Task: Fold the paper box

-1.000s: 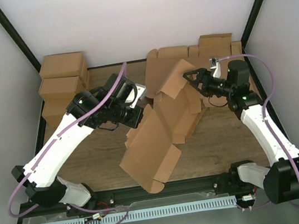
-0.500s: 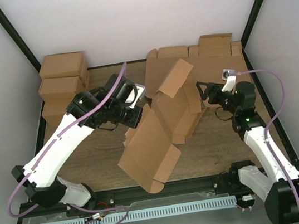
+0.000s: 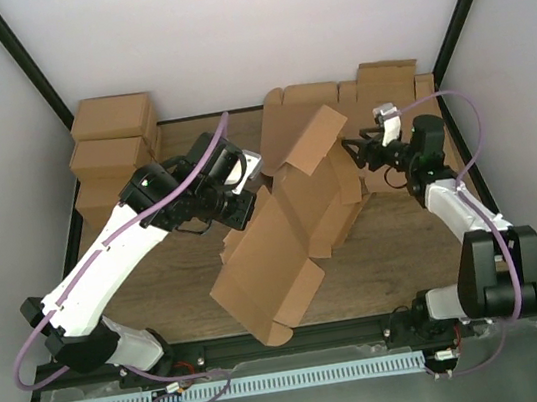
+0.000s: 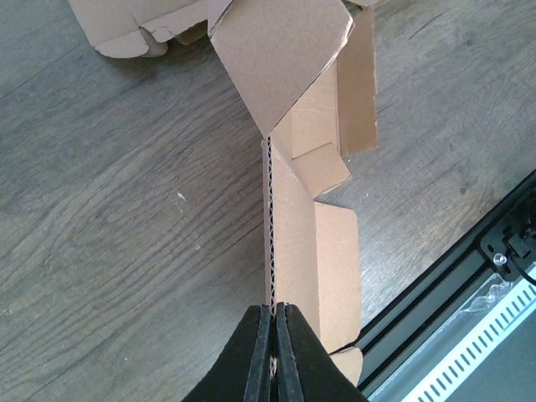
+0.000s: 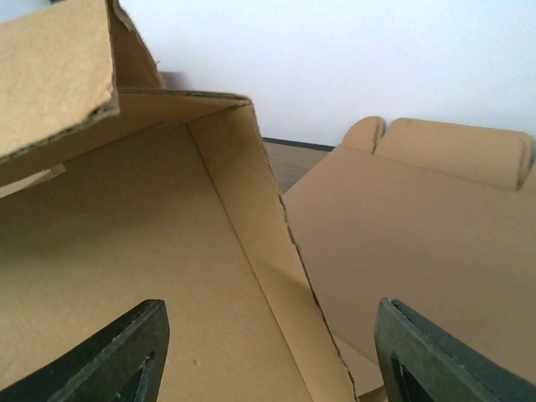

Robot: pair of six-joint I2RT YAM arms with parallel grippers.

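The box point(image 3: 286, 249) rests half-open on the middle of the desk point(image 3: 159, 278), one long panel tilted up and its far flap raised. The left end effector point(image 4: 272, 311) is clamped on the box's left edge, fingers point(image 4: 258, 352) pressed together on the corrugated board. The right end effector point(image 5: 272, 335) is at the box's right side with its jaws wide apart, a thin panel edge between them and neither finger touching it. Behind the box lie cardboard blanks point(image 3: 384, 93).

Stacked boxes point(image 3: 114, 135) sit far left, flat blanks point(image 3: 387, 83) far right.
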